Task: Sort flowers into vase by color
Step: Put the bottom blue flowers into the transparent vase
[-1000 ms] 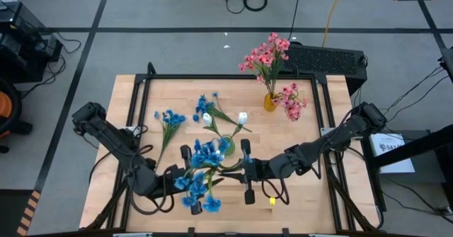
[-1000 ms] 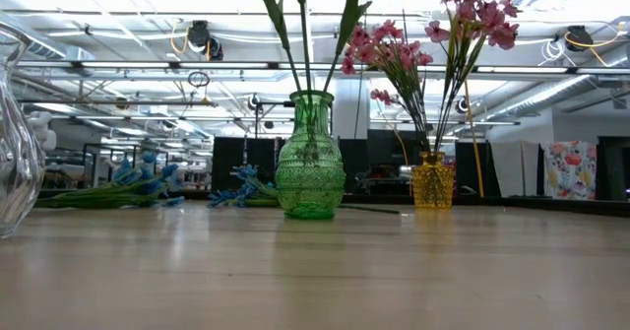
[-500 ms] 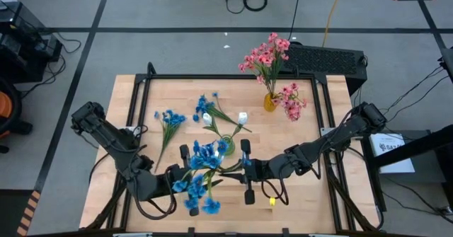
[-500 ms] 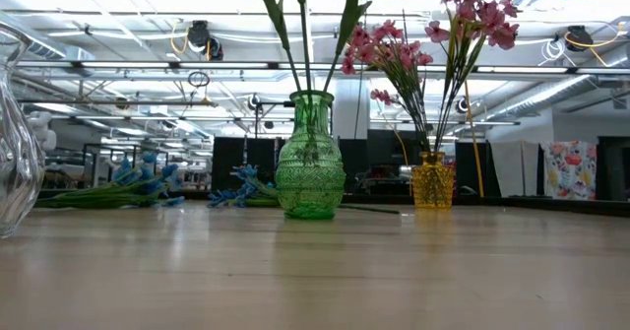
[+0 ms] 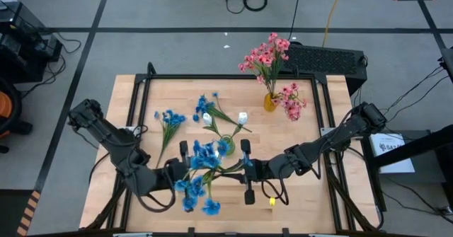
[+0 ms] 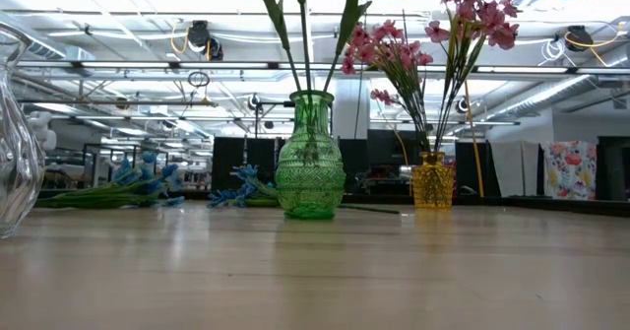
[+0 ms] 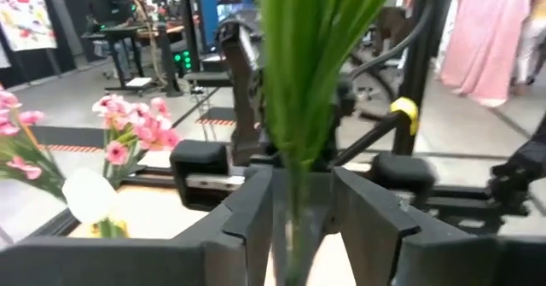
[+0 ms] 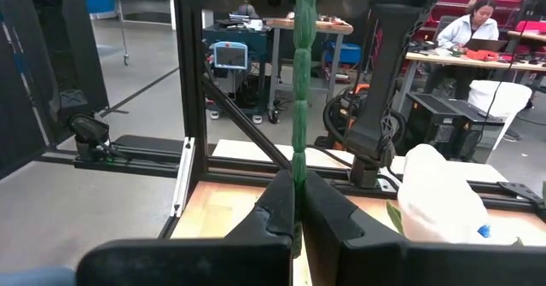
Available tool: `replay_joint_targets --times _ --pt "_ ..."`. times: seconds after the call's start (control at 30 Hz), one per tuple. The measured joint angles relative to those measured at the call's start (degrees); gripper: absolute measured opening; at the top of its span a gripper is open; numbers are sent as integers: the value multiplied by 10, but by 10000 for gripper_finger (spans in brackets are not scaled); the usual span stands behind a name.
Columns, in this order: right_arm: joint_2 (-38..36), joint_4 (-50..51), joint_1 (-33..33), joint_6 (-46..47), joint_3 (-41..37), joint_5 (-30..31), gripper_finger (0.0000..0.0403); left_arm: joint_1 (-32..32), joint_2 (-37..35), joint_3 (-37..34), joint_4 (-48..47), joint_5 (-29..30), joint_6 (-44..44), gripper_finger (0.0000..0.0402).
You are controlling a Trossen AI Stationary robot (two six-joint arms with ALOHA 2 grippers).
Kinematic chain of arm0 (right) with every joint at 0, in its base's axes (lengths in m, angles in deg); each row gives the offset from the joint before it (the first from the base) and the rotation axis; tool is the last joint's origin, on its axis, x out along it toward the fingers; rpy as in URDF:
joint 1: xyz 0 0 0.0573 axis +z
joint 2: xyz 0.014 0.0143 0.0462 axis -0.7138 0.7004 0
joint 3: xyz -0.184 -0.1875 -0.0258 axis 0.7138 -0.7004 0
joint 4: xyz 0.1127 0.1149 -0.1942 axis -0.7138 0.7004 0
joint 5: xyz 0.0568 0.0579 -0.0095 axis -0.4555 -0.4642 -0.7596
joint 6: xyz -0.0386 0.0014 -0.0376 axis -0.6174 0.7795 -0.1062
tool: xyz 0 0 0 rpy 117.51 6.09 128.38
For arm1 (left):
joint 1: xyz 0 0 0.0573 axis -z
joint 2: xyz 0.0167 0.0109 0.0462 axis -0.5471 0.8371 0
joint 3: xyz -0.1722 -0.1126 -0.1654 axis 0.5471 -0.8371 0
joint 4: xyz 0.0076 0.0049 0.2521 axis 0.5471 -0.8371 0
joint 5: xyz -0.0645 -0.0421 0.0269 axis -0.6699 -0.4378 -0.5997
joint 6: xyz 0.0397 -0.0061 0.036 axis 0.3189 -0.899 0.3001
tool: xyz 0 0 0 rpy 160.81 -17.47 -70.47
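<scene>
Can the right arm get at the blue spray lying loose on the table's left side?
Probably not: the right pincer is shut on a stem, and the left arm stands nearer the loose blue spray.

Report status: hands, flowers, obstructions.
Right hand shut on blue spray's stem. Left hand around the same blue spray, near front edge. Nothing in the way.

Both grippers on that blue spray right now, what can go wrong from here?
1. The left gripper straddles the blue spray's stems but isn't visibly clamped; if the right gripper lets go first, the spray may drop.
2. The blossoms hang right beside the green vase holding white buds; swinging could snag them.
</scene>
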Motion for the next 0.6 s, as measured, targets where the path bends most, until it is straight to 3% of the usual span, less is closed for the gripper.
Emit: replay_joint_targets --times 0.23,0.47,0.6 --pt "0 0 0 2 0 0 0 -16 0 0 -7 -27 -1 115" --pt "0 2 0 0 0 -1 0 -17 -1 0 -11 -53 4 26" --pt "1 3 0 1 0 -2 5 -16 -5 0 -19 -55 3 15"
